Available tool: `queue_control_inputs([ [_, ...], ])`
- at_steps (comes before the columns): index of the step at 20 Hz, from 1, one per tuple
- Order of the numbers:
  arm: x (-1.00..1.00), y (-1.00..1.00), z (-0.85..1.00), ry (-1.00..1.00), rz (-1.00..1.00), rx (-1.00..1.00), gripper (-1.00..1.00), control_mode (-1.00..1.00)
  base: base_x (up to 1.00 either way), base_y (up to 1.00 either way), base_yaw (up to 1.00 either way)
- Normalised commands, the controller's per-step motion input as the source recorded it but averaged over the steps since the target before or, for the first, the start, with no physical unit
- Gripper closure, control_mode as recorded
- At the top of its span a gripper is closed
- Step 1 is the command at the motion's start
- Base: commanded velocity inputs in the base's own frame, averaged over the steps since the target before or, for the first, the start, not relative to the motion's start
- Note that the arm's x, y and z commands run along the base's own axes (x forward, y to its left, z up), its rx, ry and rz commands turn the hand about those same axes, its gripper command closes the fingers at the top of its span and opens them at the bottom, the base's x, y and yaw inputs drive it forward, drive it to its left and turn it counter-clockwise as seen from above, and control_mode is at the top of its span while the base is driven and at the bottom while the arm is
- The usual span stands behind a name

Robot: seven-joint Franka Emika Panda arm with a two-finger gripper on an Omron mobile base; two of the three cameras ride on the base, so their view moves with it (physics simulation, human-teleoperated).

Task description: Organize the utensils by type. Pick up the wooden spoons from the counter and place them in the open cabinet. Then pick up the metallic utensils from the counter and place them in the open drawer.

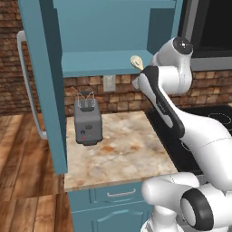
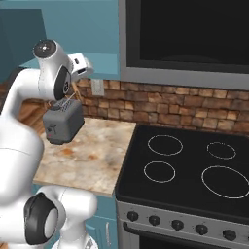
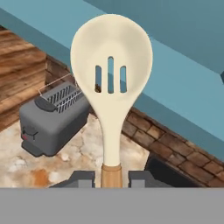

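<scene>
The cream slotted wooden spoon (image 3: 111,70) sits clamped by its handle in the gripper (image 3: 111,178), bowl pointing up at the teal open cabinet (image 1: 104,61) shelf, raised above the counter (image 1: 122,154) and grey toaster (image 1: 88,122).

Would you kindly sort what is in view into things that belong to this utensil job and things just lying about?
Job:
- wooden spoon, cream slotted bowl, held in the gripper
- open cabinet
- counter

Lying about:
- toaster
- stovetop
- wall socket
</scene>
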Motion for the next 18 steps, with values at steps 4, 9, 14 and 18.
queue_control_inputs([
  [4, 0.13, 0.00, -0.13, 0.07, 0.08, -0.02, 1.00, -1.00, 0.00, 0.00, 0.00],
  [9, 0.46, 0.06, -0.03, 0.01, 0.06, -0.02, 1.00, -1.00, 0.00, 0.00, 0.00],
  [14, 0.43, 0.08, 0.02, 0.00, 0.02, -0.03, 1.00, -1.00, 0.00, 0.00, 0.00],
  [18, 0.38, 0.02, 0.07, 0.00, 0.00, -0.03, 1.00, -1.00, 0.00, 0.00, 0.00],
])
